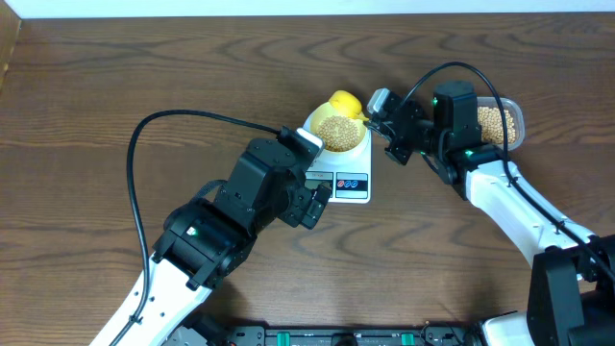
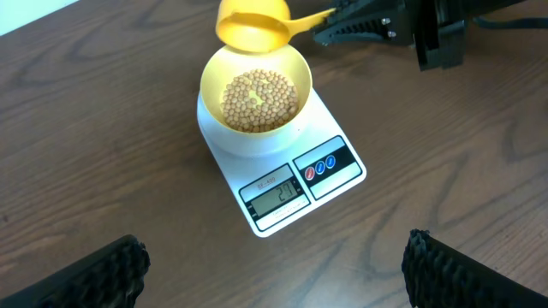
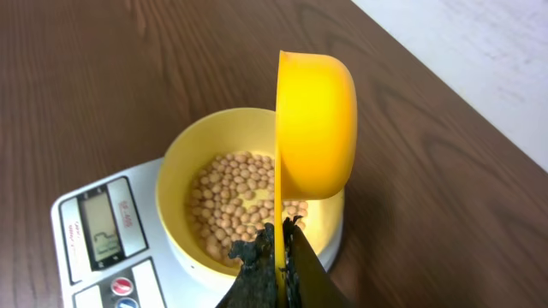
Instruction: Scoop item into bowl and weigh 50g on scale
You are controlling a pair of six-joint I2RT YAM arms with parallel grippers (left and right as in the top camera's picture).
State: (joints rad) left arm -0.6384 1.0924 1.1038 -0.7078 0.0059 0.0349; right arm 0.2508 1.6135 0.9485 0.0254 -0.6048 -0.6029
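Pouring step: your right gripper (image 3: 274, 257) clamped the yellow scoop (image 3: 317, 120), tipped above the bowl (image 3: 180, 162) of beans (image 2: 259, 100) on the scale (image 2: 342, 175), left gripper (image 2: 274, 274) wide, empty; next, probably read the display (image 2: 276, 198).

- We take this for a robotics lab: a left arm (image 1: 207, 240) and a right arm (image 1: 500, 187), both cabled, stand at one wood-grain tabletop (image 1: 96, 86).
- We see a digital scale (image 1: 351, 183) on it.

Glossy plastic scoop (image 3: 315, 120), matt wood-grain table (image 1: 144, 67).
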